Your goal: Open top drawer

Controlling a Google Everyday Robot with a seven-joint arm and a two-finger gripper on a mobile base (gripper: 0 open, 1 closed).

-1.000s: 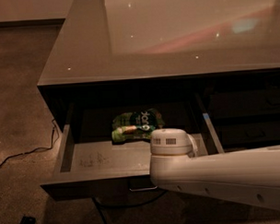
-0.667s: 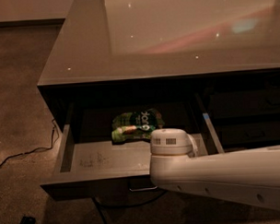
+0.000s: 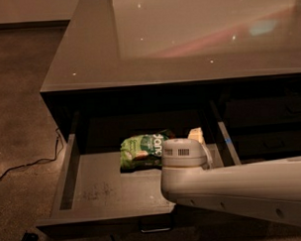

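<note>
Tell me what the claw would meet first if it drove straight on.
Unclear: the claw is hidden below the white wrist, over the inside of the open top drawer. If it points down, the drawer's floor likely comes first.

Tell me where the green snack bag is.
Camera view: the green snack bag lies in the open top drawer, centre-back, just left of the white arm; the tool is hidden behind that arm.
</note>
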